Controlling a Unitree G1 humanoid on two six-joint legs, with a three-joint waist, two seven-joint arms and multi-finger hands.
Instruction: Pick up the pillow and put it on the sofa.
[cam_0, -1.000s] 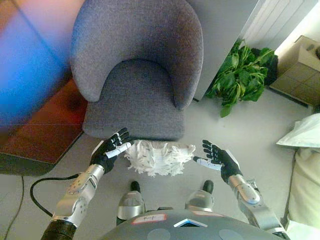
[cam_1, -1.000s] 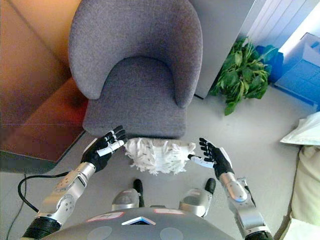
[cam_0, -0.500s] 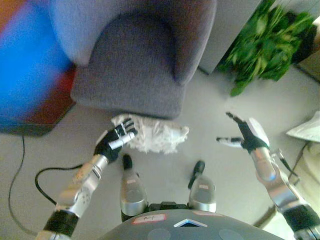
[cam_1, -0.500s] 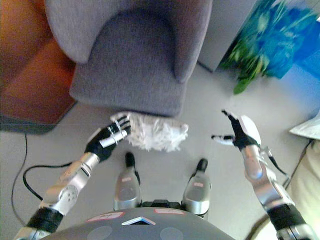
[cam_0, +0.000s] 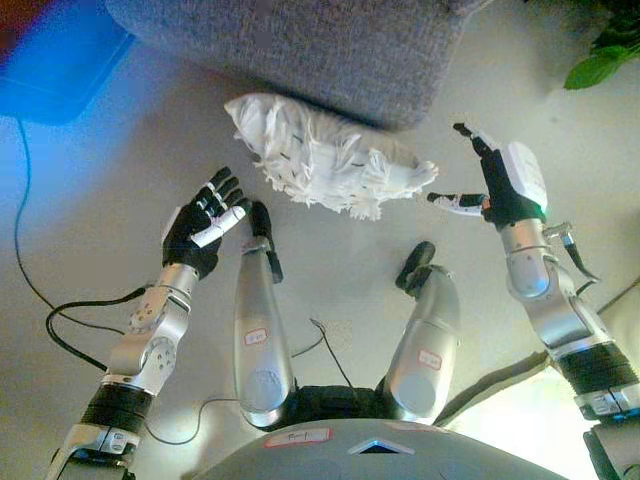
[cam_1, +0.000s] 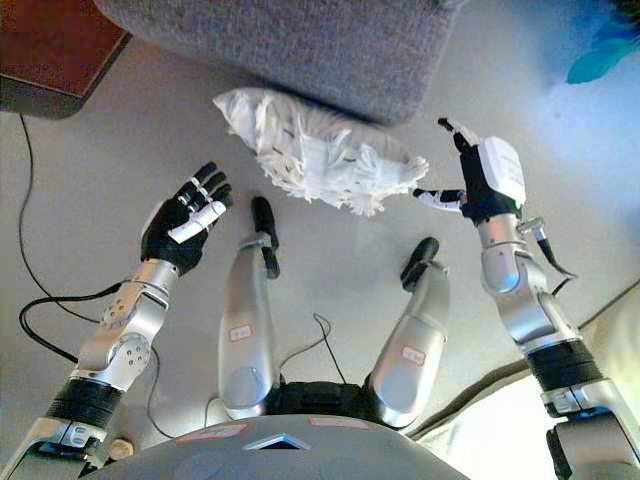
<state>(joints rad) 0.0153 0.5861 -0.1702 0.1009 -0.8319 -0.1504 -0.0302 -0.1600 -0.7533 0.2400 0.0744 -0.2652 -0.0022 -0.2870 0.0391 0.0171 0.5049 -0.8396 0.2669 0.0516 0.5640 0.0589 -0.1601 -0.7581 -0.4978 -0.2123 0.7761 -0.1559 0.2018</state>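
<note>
White and shaggy, the pillow (cam_0: 325, 155) is lying on the floor against the sofa (cam_0: 320, 45), looking soft and light. Both hands, left (cam_0: 203, 222) and right (cam_0: 500, 180), are hovering beside it with fingers spread wide, holding nothing; squeezing its two ends should work.

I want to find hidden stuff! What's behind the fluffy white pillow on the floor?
Right behind the white pillow is the front of the grey sofa. The pillow lies on the floor against it. Whatever is beneath the pillow or under the sofa is covered.

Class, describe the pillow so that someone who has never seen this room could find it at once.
Start at the grey sofa along the top of the view. On the pale floor just in front of its base lies the pillow, between the robot's open left hand and right hand. It is the only white, shaggy, fringed thing there.
</note>
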